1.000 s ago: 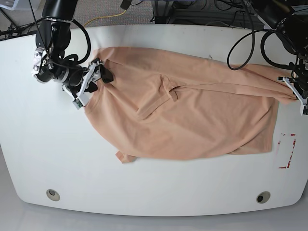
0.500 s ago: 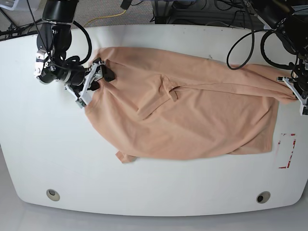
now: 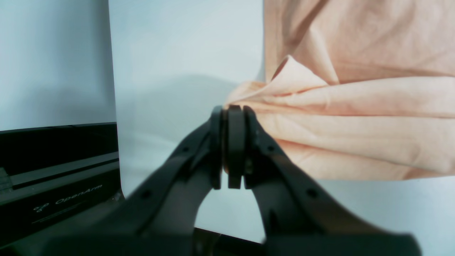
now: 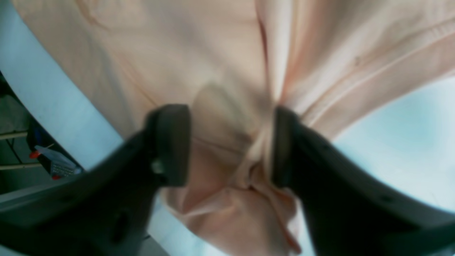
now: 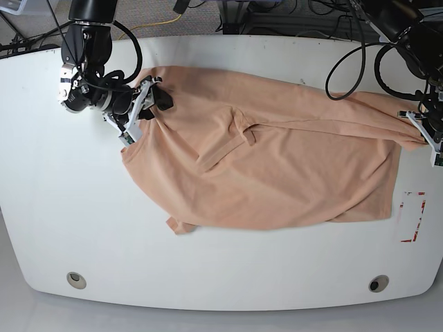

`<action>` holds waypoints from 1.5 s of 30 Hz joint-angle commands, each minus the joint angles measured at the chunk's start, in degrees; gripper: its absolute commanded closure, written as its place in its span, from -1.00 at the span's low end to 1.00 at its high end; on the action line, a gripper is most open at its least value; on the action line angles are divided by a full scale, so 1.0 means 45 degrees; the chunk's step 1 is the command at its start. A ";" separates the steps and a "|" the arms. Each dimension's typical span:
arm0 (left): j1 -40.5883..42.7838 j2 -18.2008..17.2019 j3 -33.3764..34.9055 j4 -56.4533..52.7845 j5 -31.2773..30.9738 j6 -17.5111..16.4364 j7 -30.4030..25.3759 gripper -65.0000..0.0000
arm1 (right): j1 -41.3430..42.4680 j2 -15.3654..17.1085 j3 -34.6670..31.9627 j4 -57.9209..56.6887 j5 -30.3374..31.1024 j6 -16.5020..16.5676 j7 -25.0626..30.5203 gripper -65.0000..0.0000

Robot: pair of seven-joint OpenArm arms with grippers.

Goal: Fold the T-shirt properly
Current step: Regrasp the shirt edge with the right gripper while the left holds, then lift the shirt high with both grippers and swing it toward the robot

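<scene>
One white table carries everything here, and most of its middle is covered by the peach T-shirt, which lies spread and wrinkled from the far left corner across to the right edge, with a loose fold running through its centre and a small tab of cloth poking out at its near left hem. At the table's right edge, in the base view, the left pincer has its fingers pressed tightly together on a bunched corner of the T-shirt, the cloth fanning away from the tips in soft ridges. On the opposite side, the right pincer sits at the shirt's far left corner with its fingers spread; its wrist view shows a gathered ridge of the T-shirt lying between the two pads, one fingertip touching the fabric. A small red-and-white mark lies on the table just beside the shirt's right hem.
</scene>
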 commanded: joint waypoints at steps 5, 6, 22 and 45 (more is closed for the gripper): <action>-0.0188 -0.0204 -0.0014 0.0187 -0.0023 0.0021 -0.0238 1.00 | 0.0252 0.0219 0.0049 -0.0393 0.0258 0.0022 0.0238 0.64; -0.0188 -0.0204 -0.0014 0.0187 -0.0023 0.0021 -0.0238 1.00 | 0.0252 0.0219 0.0049 -0.0451 0.0258 0.0022 0.0238 0.69; -0.0970 -0.0184 0.0220 0.0538 -0.0746 0.0021 -0.0394 1.00 | 0.0291 0.0239 0.1534 0.2967 0.0297 0.0022 -0.0133 1.00; -0.7182 0.0324 0.2916 0.0636 -0.0688 0.1399 -0.0335 1.00 | 1.0059 0.3716 -0.0810 -0.2522 0.0258 0.0022 -0.0055 1.00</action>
